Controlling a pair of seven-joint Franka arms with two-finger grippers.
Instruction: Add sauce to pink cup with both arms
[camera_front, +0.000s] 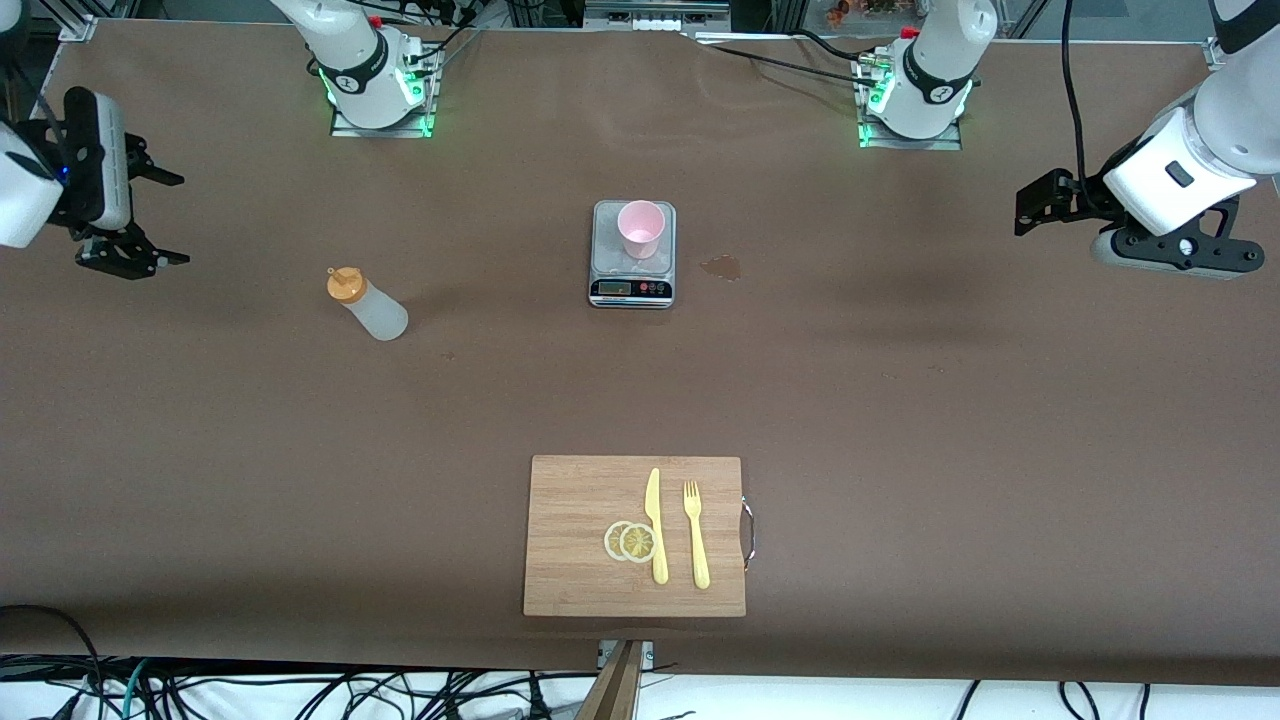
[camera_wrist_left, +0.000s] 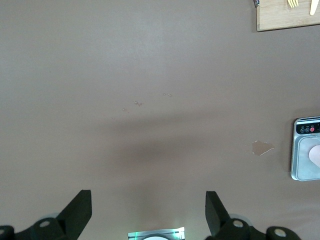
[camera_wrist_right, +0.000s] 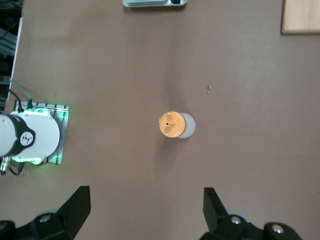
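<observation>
The sauce bottle (camera_front: 366, 304), translucent with an orange cap, stands upright on the brown table toward the right arm's end; the right wrist view shows it from above (camera_wrist_right: 175, 125). The pink cup (camera_front: 641, 228) stands on the grey kitchen scale (camera_front: 632, 285) at mid-table; the left wrist view shows the cup cut off at its edge (camera_wrist_left: 316, 155). My right gripper (camera_front: 170, 220) is open and empty, up over the table's right-arm end, apart from the bottle (camera_wrist_right: 146, 196). My left gripper (camera_front: 1030, 205) is open and empty over the left-arm end (camera_wrist_left: 148, 197).
A wooden cutting board (camera_front: 635, 535) nearer the front camera holds a yellow knife (camera_front: 656, 525), a yellow fork (camera_front: 696, 533) and two lemon slices (camera_front: 630, 541). A small wet stain (camera_front: 722, 266) lies beside the scale, toward the left arm's end.
</observation>
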